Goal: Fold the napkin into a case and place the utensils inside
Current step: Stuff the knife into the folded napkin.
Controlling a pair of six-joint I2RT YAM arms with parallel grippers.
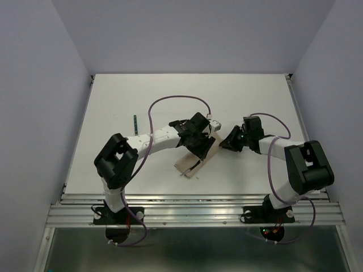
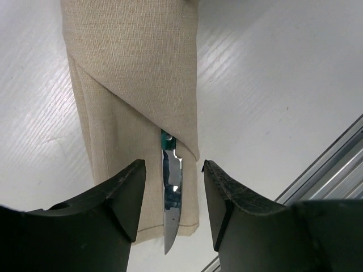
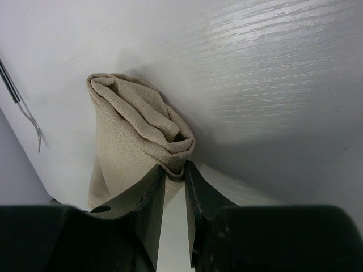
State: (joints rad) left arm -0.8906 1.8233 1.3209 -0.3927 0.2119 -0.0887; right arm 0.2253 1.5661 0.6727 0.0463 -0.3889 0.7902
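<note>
case [image 2: 136,79]: is showing as matt beige cloth with a coarse, visible weave
knife [image 2: 172,195] blade: is gleaming as polished, mirror-bright metal
table [image 2: 272,85]: is looking white, smooth and finely lined, with a soft sheen
left gripper [image 2: 173,169] fingers [image 2: 123,198]: are looking like matt black plastic, inner faces pebbled
rail [image 1: 198,212]: is showing as brushed bare metal

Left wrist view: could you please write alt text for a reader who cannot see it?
A silver knife with a green handle lies tucked in a folded beige napkin case on a white table, blade tip past the cloth's edge. The left hand has its black fingers open on either side of the blade, apart from it.
</note>
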